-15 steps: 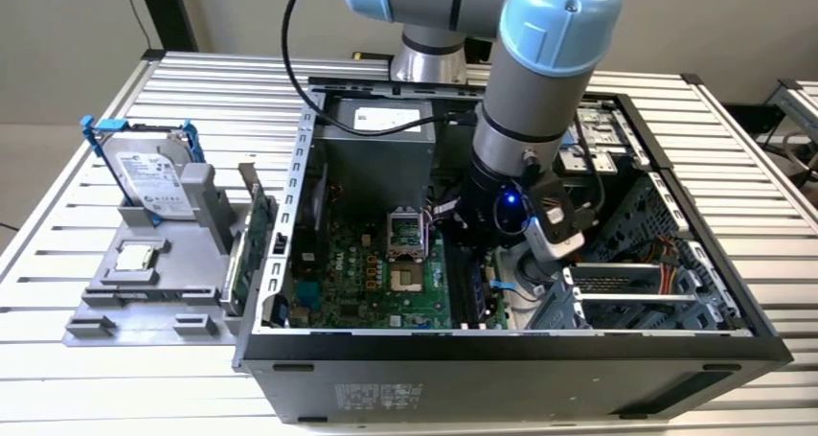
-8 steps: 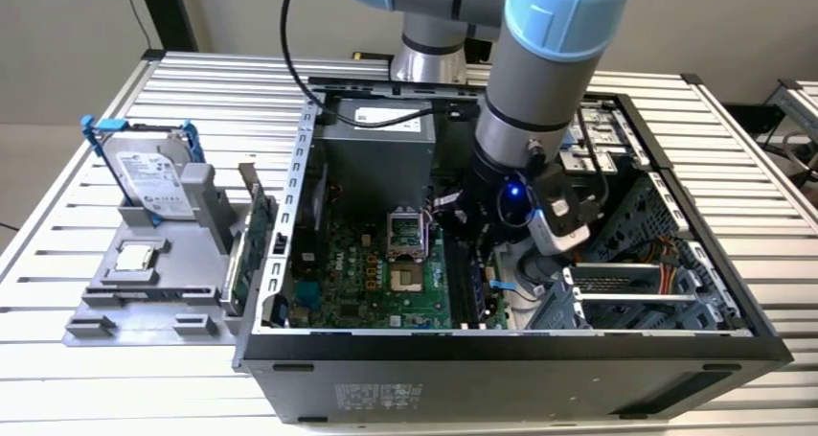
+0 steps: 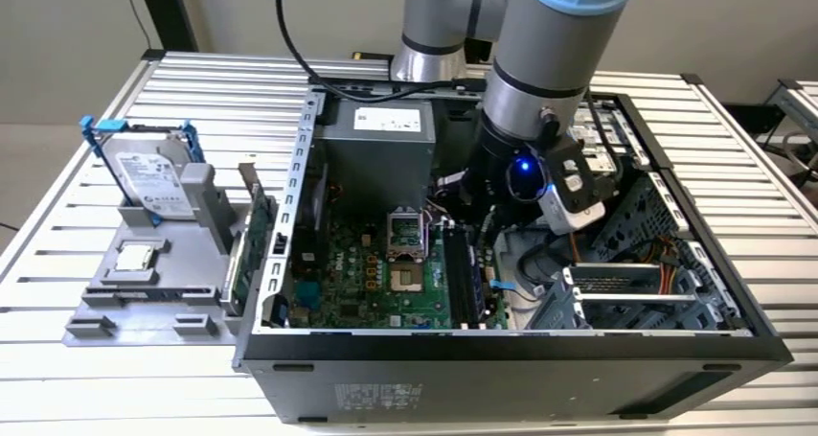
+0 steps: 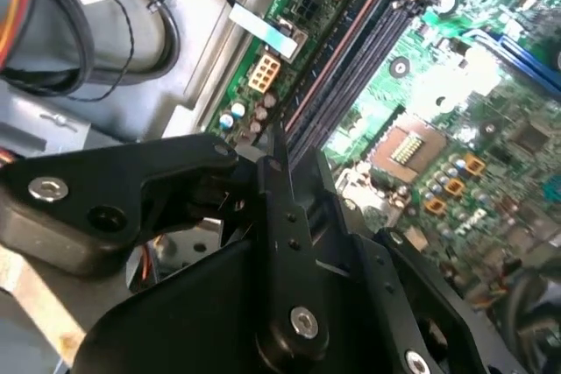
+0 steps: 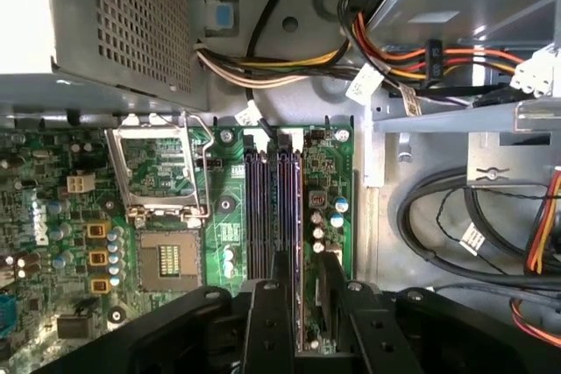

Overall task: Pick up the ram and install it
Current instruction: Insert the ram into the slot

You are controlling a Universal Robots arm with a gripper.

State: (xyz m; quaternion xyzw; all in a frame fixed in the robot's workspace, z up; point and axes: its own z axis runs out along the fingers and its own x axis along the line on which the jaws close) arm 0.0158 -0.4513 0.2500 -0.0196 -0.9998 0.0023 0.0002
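The ram (image 3: 458, 273) is a long dark stick standing on edge in one of the black motherboard slots (image 5: 263, 216), inside the open computer case (image 3: 511, 345). In the first wrist view the ram (image 5: 301, 216) runs between my two black fingers, and my gripper (image 5: 304, 282) straddles its near end with a gap on both sides. In the second wrist view its brownish top edge (image 4: 337, 50) leads up to one finger (image 4: 280, 181). The arm's wrist (image 3: 524, 168) hangs low inside the case above the slots.
The CPU socket (image 5: 158, 177) lies beside the slots, and the power supply (image 3: 377, 139) stands behind it. Bundled cables (image 5: 421, 59) and a drive cage (image 3: 626, 283) crowd the other side. Outside, a grey holder (image 3: 141, 302) carries a hard drive (image 3: 147, 172) and a green card (image 3: 256, 235).
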